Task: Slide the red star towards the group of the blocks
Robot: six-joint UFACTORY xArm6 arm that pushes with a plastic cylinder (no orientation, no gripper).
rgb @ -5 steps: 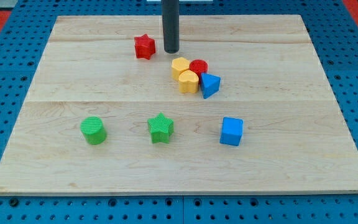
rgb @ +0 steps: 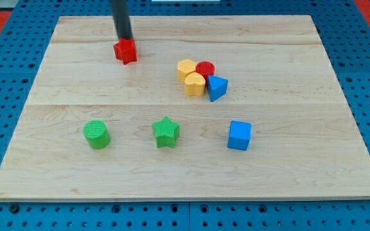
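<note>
The red star (rgb: 126, 51) lies on the wooden board near the view's top left. My tip (rgb: 126, 38) stands at the star's top edge, touching or almost touching it. The group sits to the star's right and a little lower: a yellow block (rgb: 186, 68), a second yellow block (rgb: 194, 84), a red cylinder (rgb: 205, 68) and a blue block (rgb: 218, 87), packed together.
A green cylinder (rgb: 97, 135), a green star (rgb: 166, 132) and a blue cube (rgb: 239, 135) stand in a row across the view's lower half. The board (rgb: 300, 160) lies on a blue pegboard surface.
My tip has moved left, from the right of the red star to its top edge. The red star has shifted left by a short way. The other blocks have not moved.
</note>
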